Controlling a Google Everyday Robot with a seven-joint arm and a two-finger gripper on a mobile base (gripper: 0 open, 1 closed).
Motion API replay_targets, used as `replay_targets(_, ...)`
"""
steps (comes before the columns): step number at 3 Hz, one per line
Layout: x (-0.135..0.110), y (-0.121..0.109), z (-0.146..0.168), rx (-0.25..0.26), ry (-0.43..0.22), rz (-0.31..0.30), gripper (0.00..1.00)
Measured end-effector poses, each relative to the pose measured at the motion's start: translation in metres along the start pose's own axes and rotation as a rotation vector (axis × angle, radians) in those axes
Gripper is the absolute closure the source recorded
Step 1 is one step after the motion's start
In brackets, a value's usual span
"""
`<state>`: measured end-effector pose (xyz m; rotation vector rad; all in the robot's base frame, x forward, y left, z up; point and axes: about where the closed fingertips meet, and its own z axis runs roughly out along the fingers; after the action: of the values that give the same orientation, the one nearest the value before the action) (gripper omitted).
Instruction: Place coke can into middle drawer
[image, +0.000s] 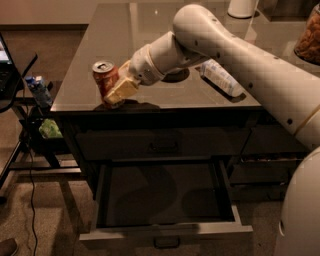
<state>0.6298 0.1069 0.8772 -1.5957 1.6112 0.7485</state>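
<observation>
The claw is squeezing the coke can, up above the middle drawer, toward its left side. The drawer is open. The can is not inside yet.

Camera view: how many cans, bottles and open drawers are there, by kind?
Cans: 1, the coke can, gripped by the gripper at the counter's front-left edge.
Bottles: 2, a white bottle lying on the counter and a blue-capped one off the counter at the left.
Open drawers: 1, the middle drawer.
Total: 4.

Probably office break area, dark countertop over drawers, snack jar, carpet, claw gripping coke can at countertop edge.
</observation>
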Motion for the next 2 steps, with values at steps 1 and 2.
replay_targets(1, 0.0, 0.0, 0.0, 0.0, 0.0, 0.0, 1.0)
replay_targets(2, -0.001, 0.012, -0.012, 0.013, 0.008, 0.01, 1.0)
